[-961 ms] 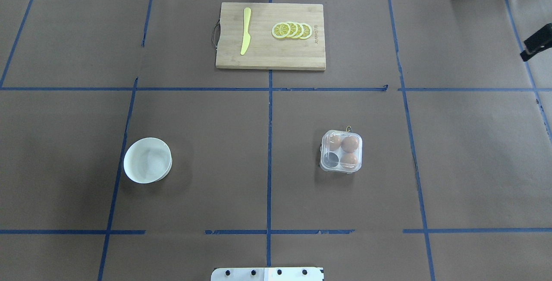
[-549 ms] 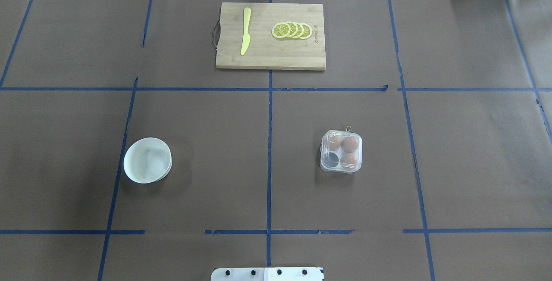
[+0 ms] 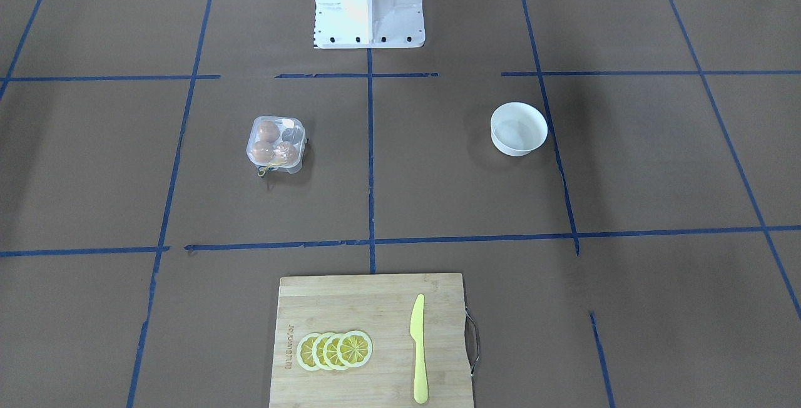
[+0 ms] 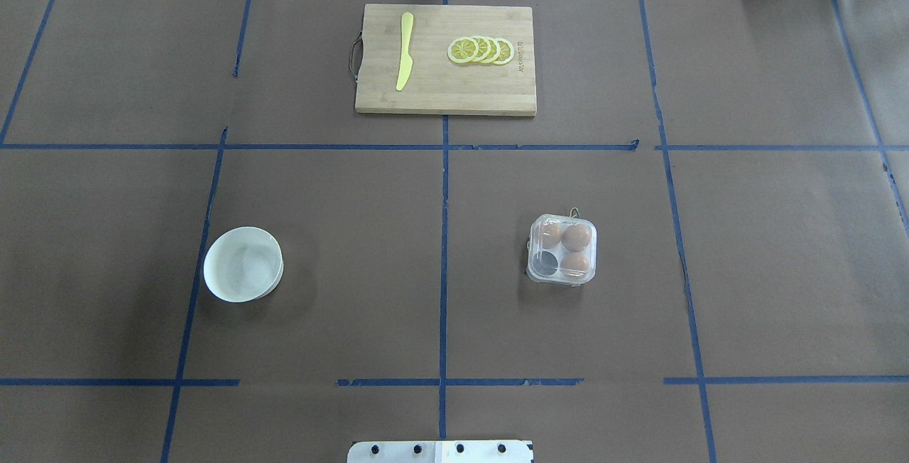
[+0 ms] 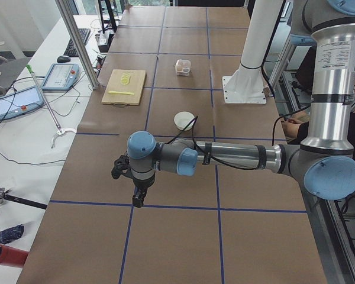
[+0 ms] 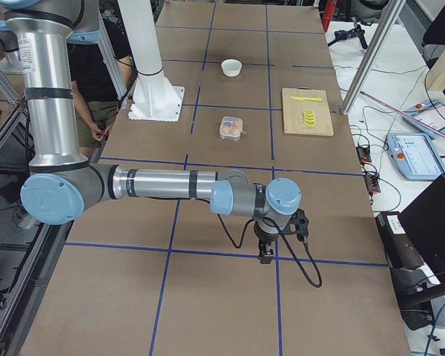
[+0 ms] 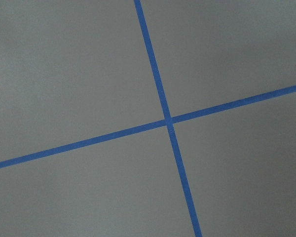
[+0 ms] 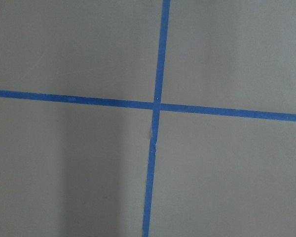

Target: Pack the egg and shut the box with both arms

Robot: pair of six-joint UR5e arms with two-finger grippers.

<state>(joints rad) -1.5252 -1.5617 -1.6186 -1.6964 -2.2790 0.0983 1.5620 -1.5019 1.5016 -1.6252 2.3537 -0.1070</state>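
Note:
The clear box [image 4: 561,250] stands right of the table's middle, and its lid seems to lie over the cups. Three brown eggs sit in it; one is the egg [image 4: 577,236] at the far right cup. The near left cup is empty and dark. The box also shows in the front view [image 3: 276,143]. No egg lies outside the box. My left gripper [image 5: 139,198] hangs over the table's far left end and shows only in the exterior left view. My right gripper [image 6: 266,254] hangs over the far right end. I cannot tell whether either is open or shut.
A white bowl [image 4: 243,264] stands on the left and looks empty. A wooden cutting board [image 4: 445,94] at the far middle carries a yellow knife [image 4: 405,51] and lemon slices [image 4: 481,50]. The white pedestal base [image 3: 368,1] is at the near edge. Both wrist views show only brown paper and blue tape.
A second ago a black gripper tip showed at the overhead view's right edge. It has moved out of that view. The box, eggs and bowl have not moved.

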